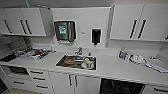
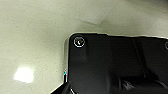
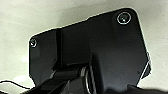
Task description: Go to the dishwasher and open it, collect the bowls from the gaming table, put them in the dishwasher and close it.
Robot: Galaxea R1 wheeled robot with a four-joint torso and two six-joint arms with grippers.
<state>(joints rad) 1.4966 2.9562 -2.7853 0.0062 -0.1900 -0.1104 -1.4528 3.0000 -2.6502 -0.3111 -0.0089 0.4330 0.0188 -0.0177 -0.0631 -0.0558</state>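
Note:
I face a white kitchen counter in the head view. Under its right part, the dishwasher shows as a dark cabinet-wide opening with faint wire racks inside. It lies at the lower edge of the picture, right of the white doors below the sink. The bowls and the gaming table are out of view. Both wrist views look past the robot's dark plate down onto pale speckled floor.
A steel sink in the counter's middle holds dishes, with a tap behind. White drawers stand lower left and wall cabinets above. Clutter lies at the left and bottles and papers at the right.

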